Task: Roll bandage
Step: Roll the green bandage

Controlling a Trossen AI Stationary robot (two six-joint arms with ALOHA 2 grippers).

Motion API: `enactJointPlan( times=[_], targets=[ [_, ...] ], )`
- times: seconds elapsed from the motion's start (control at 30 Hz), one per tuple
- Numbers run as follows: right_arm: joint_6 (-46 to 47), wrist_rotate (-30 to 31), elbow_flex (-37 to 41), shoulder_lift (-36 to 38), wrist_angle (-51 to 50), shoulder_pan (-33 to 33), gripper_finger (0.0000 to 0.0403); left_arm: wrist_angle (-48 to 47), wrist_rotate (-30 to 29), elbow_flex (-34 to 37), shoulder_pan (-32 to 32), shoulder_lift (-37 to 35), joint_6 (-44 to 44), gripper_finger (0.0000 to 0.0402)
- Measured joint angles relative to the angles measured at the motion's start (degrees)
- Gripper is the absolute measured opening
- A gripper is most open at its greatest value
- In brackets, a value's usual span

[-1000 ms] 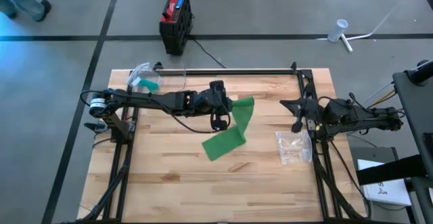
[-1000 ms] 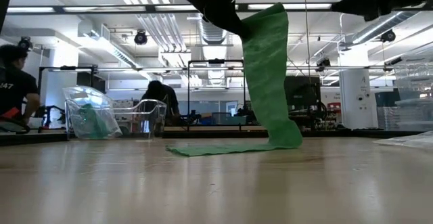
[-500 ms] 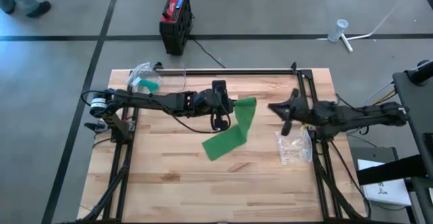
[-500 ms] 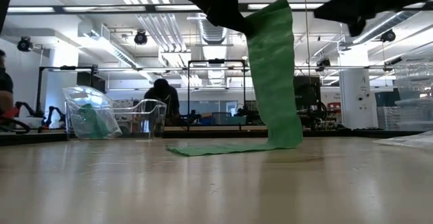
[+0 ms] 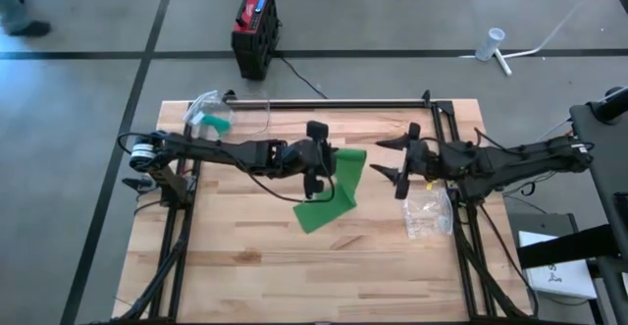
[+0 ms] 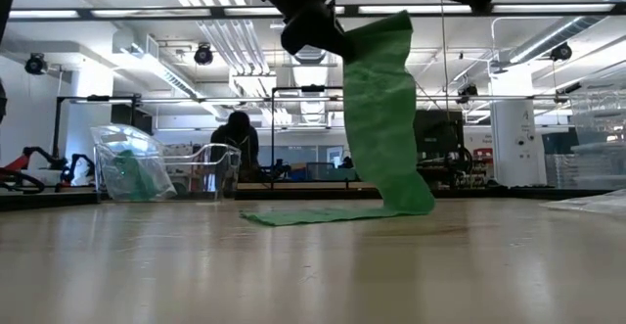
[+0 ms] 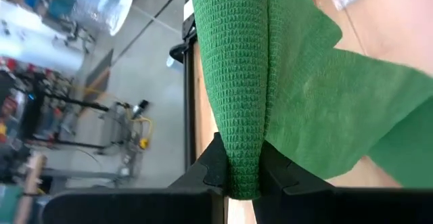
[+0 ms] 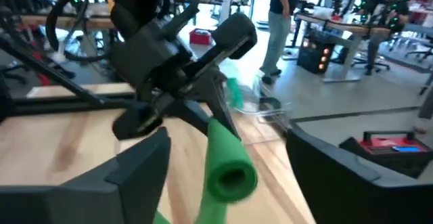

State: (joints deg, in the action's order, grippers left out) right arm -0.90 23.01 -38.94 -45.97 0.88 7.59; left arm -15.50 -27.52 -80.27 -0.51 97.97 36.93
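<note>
The green bandage (image 5: pixel 341 180) hangs from my left gripper (image 5: pixel 329 162) above the middle of the table. Its upper end is rolled into a tube (image 8: pixel 230 173); the strip drops to the wood, and its lower end (image 6: pixel 303 216) lies flat there. My left gripper (image 7: pixel 242 180) is shut on the rolled part. My right gripper (image 5: pixel 395 163) stands open just to the right of the roll, a little higher. In the right wrist view its fingers (image 8: pixel 145 160) stand wide on either side of the tube's end, apart from it. My left gripper pinches the bandage's rolled upper end (image 7: pixel 242 153) between its two fingers (image 7: pixel 215 171). The fingers come from the table's left, slanting a little downward, and lie across the roll. The roll is lifted clear; the strip hangs slack below it, its lower end (image 5: pixel 316 215) on the table.
A clear plastic bag (image 5: pixel 428 213) lies on the wood near the right edge, under my right arm. A clear container with something teal (image 5: pixel 210 112) stands at the far left corner. A metal bar (image 5: pixel 334 102) runs along the far edge. People move about in the room beyond.
My right gripper has gone toward the table's left and up, close to the rolled end, and has opened wide. My left gripper has rolled about its own line, turning the upper end of the bandage; the lower end has stayed on the table.
</note>
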Motion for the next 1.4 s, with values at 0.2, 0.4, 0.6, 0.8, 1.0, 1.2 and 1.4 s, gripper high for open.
enactJointPlan(
  times=[0.2, 0.4, 0.6, 0.8, 1.0, 1.2, 1.4],
  targets=[
    [-0.16, 2.58, -0.13, -5.31, 6.43, 3.78, 0.0297, -0.01, -3.22, -0.28, -2.01, -0.28, 6.08, 0.0023],
    [2.46, 9.48, -0.1, -10.78, 8.86, 4.53, 0.0276, -0.72, -4.54, -0.28, -2.05, -0.72, 7.36, 0.0023],
    [5.98, 11.03, -0.1, -12.74, 9.66, 4.47, 0.0253, -0.44, -3.2, -0.26, -2.08, -1.66, 7.65, 0.0023],
    [7.61, 12.09, -0.1, -13.0, 9.76, 4.42, 0.0225, 2.0, -1.03, -0.2, -2.45, -2.12, 7.43, 0.0023],
    [11.07, 10.97, -0.08, -11.79, 12.2, 4.42, 0.0184, 2.93, 2.3, -0.2, -2.67, -2.14, 6.48, 0.0026],
    [13.48, 8.79, -0.08, -10.58, 9.83, 4.4, 0.0106, 2.61, 2.67, -0.2, -2.88, -2.28, 4.85, 0.0029],
    [9.51, 5.06, -0.99, -10.22, 8.38, 4.38, 0.0017, 0.62, 2.99, -0.35, -3.79, -4.16, 1.46, 0.0033]
  ],
)
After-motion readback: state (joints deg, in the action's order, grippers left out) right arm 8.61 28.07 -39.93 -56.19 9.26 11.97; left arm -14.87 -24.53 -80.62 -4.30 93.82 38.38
